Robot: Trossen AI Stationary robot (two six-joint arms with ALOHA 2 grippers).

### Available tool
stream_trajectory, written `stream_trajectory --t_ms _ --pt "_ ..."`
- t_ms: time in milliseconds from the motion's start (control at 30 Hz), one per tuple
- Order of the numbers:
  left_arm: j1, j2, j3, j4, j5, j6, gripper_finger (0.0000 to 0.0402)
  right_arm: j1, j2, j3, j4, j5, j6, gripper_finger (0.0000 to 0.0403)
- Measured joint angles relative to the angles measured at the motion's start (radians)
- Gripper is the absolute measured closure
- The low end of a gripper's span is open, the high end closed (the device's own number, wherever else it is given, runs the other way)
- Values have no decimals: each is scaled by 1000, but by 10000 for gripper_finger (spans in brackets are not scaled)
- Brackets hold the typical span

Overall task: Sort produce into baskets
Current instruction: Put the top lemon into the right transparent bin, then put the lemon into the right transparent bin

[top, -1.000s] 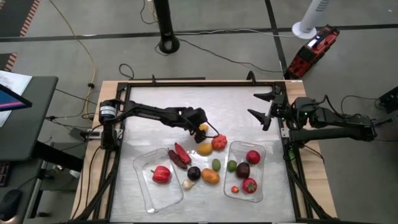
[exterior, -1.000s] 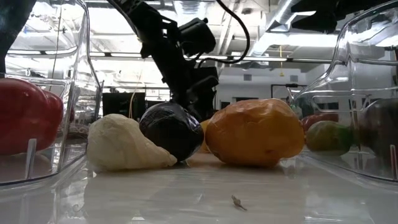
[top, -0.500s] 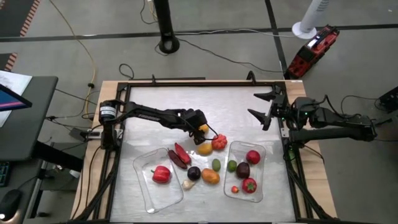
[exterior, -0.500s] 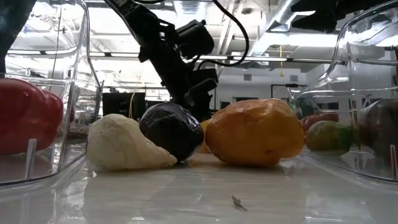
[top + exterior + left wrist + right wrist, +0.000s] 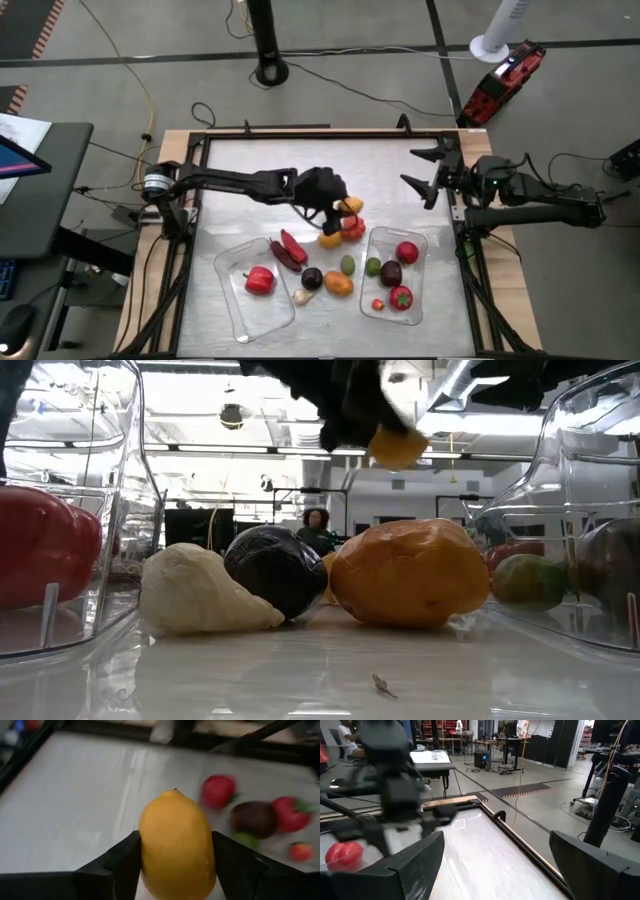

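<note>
Left hand (image 5: 175,870) squeezing smooth yellow toy lemon (image 5: 176,845).
Best carried gently over to clear plastic basket (image 5: 372,240), kept tight till above.

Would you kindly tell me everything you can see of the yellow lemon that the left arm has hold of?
The lemon is a smooth, matte, deep-yellow toy fruit, oval with a small nub at one end, plastic by its look. The left pincer is shut on it, one dark finger pressed against each flank, the nub end pointing away from the wrist. It hangs lifted clear of the table, touching nothing else, above the loose produce between the two trays. The low view shows it in the air as well.
</note>
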Motion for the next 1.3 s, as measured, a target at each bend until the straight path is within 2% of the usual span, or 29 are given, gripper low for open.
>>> stream_trajectory --t_ms 233,367,467,600,767,933,1100,1200,1300 --pt "-93 0 82 -9 -6 21 194 0 0 0 2 1 5 17" --pt "-117 14 86 83 -38 21 193 0 1 0 26 1 6 17" --pt "-123 64 87 198 -29 9 193 0 2 0 41 1 6 17" --pt "-121 162 88 360 37 -33 192 0 2 0 39 1 6 17" --pt "-117 275 150 375 106 -61 192 0 1 0 16 1 6 17" --pt "-137 370 212 289 142 -59 172 -1 1 0 4 1 1 17" --pt "-140 400 300 149 171 -10 113 0 1 0 4 2 1 17" --pt "-141 373 373 -63 111 41 82 0 1 0 1 2 5 17" --pt "-162 317 400 -225 -2 106 75 0 1 0 -15 2 11 17"
